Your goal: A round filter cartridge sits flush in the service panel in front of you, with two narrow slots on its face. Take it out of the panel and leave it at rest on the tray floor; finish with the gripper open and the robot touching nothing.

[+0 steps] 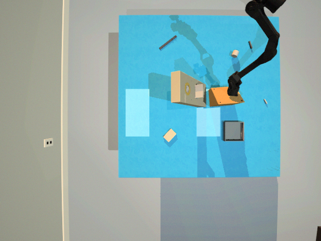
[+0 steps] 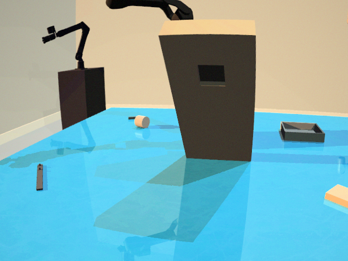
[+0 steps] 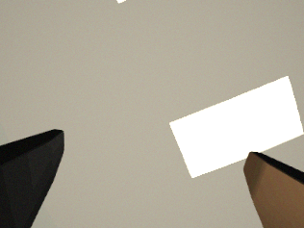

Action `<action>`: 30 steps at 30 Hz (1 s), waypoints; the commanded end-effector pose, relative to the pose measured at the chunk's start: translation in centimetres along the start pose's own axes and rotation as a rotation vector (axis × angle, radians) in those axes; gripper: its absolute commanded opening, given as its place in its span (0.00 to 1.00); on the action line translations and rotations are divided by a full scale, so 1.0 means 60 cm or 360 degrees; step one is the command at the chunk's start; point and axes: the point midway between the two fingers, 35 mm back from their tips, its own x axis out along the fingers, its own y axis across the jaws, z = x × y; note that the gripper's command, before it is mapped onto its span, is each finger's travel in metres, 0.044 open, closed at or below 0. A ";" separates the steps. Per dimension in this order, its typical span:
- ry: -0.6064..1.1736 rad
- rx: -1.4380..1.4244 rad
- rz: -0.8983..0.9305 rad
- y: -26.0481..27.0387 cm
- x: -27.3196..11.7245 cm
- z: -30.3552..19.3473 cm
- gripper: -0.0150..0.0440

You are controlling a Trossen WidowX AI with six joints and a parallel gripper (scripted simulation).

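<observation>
Tabletop (image 1: 155, 160) first: a broad, glossy blue slab that mirrors whatever stands on it. On it rises the tall beige housing (image 1: 181, 89), a matt, flat-sided box leaning slightly, with a ringed disc and a pale square plate on its sloped face, the service panel. Just beside it lies the orange mount of the arm's base, a smooth tilted wedge. Nearer the front stands the tray (image 1: 233, 122), grey, square and low-walled, holding nothing we can make out; it sits close to the panel, presumably to keep the carry short.

Away at the far end of the arm hangs the gripper (image 1: 233, 90), black and angular; in the wrist view its two wedge-shaped fingertips stand well apart with nothing between them, so the pincer is open and holds nothing. The filter cartridge (image 1: 237, 98) we take to be the ringed disc flush in the housing's sloped face; its slots are too small to tell. We judge the extraction not yet begun.
</observation>
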 end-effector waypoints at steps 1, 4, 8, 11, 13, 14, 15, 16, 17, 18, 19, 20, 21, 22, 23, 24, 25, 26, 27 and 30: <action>0.0004 0.0009 0.0005 0.002 -0.001 0.000 0.89; 0.0068 0.0148 0.0079 0.028 -0.008 -0.001 0.75; 0.0240 0.0551 0.0301 0.104 -0.036 0.015 0.58; 0.0367 0.0870 0.0486 0.161 -0.061 0.044 0.44; 0.0443 0.1070 0.0608 0.194 -0.078 0.071 0.43; 0.0479 0.1168 0.0671 0.209 -0.087 0.086 0.43; 0.0512 0.1264 0.0734 0.222 -0.095 0.103 0.43; 0.0544 0.1358 0.0799 0.235 -0.104 0.122 0.43; 0.0573 0.1450 0.0865 0.247 -0.113 0.141 0.43; 0.0601 0.1541 0.0931 0.257 -0.122 0.162 0.43; 0.0626 0.1629 0.0999 0.266 -0.131 0.184 0.43; 0.0648 0.1715 0.1069 0.273 -0.140 0.207 0.43; 0.0667 0.1800 0.1143 0.279 -0.150 0.232 0.43; 0.0682 0.1884 0.1219 0.284 -0.159 0.257 0.43; 0.0696 0.1965 0.1297 0.287 -0.169 0.284 0.43; 0.0706 0.2042 0.1376 0.288 -0.178 0.311 0.43; 0.0714 0.2116 0.1456 0.287 -0.188 0.338 0.43; 0.0718 0.2187 0.1537 0.284 -0.197 0.366 0.43; 0.0720 0.2253 0.1620 0.280 -0.207 0.393 0.43; 0.0707 0.2428 0.1874 0.256 -0.236 0.474 0.43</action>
